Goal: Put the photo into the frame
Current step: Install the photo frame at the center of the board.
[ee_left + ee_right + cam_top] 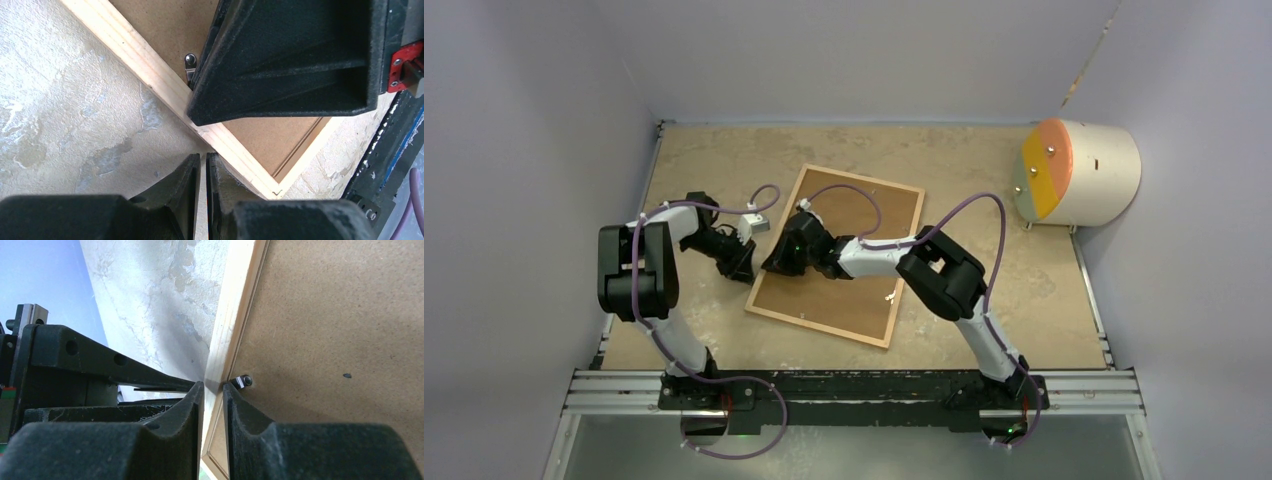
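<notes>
1. The frame (pixel 819 328) lies back-up on the table (pixel 724 160), with a brown backing board (pixel 824 300) seated inside its pale wooden strips.
2. The photo is not visible; whether it sits under the board cannot be told.
3. The right gripper (pixel 776 262) appears pinched on the frame's left strip, beside a small metal tab (pixel 245 381).
4. The left gripper (pixel 746 268) rests at that strip's outer side, fingers nearly together and holding nothing.
5. The work appears centred on the back fastening. The next move likely needs fine control at the tab while the frame is kept steady.
</notes>
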Tool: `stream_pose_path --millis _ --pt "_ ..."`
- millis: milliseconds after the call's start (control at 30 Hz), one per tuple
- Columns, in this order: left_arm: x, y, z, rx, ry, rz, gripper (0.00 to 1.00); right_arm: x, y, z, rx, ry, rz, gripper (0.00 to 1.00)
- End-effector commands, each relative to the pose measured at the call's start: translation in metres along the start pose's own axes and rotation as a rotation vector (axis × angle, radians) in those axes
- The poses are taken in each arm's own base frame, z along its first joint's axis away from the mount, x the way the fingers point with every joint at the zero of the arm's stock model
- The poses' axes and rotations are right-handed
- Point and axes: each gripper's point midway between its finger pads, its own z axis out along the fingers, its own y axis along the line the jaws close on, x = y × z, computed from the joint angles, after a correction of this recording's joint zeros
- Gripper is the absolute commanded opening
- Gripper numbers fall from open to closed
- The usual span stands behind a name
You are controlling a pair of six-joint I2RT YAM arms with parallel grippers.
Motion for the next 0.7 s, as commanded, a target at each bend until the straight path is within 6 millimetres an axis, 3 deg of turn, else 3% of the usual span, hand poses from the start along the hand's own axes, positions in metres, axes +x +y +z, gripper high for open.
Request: stream_pose_path --millis 0,167,300,400,500,667 --pt "0.002 -0.017 0.007 0.054 0.002 0.023 0.15 -0.017 0.000 0.005 0.002 -0.049 -0.022 0.25" --pt "0.003 -0.016 0.002 0.040 0.015 0.039 0.14 -0.026 0.018 -0.031 -0.088 -0.012 -0.025 0.45" --pt "0.000 -0.014 -0.002 0.023 0.020 0.052 0.14 -0.039 0.011 -0.073 -0.125 0.010 -0.018 0.59" --pt "-0.002 -0.015 -0.004 0.022 0.015 0.059 0.14 -0.053 -0.012 -0.106 -0.119 0.032 0.004 0.65" --pt "-0.002 -0.015 -0.004 0.022 0.016 0.061 0.14 -0.069 -0.050 -0.138 -0.029 0.008 0.008 0.74" --pt "0.000 -0.015 -0.003 0.023 0.023 0.067 0.15 -0.127 -0.120 -0.207 0.167 -0.207 0.040 0.92"
